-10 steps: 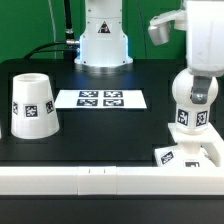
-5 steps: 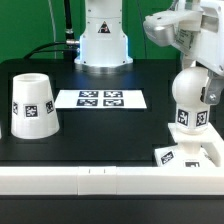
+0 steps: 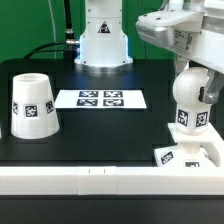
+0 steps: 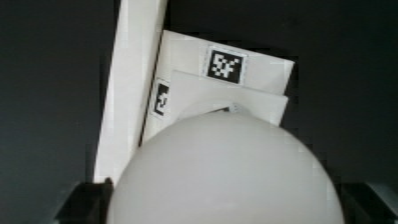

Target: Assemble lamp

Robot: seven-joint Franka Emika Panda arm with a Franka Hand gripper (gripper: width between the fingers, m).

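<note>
The white rounded bulb (image 3: pixel 190 100) stands upright on the flat square base (image 3: pixel 188 154) at the exterior view's right, near the front rail. My gripper (image 3: pixel 188 66) stays at the same height around the bulb. In the wrist view the bulb (image 4: pixel 222 165) fills the space between my two dark fingers (image 4: pixel 82 205), which stand at its sides, and the gripper (image 4: pixel 226 208) is closing on the bulb. The base with its tag (image 4: pixel 217 75) shows beyond the bulb. The tapered shade (image 3: pixel 33 103) stands mouth down at the exterior view's left, far from the gripper.
The marker board (image 3: pixel 100 98) lies flat in the middle of the black table. The robot's white pedestal (image 3: pixel 103 38) stands behind it. A white rail (image 3: pixel 90 180) runs along the front edge and also shows in the wrist view (image 4: pixel 139 90).
My hand has turned about its upright axis over the bulb, its broad side now swung toward the exterior view's left. My grey finger at the bulb's side has shifted. The base and shade have not moved.
</note>
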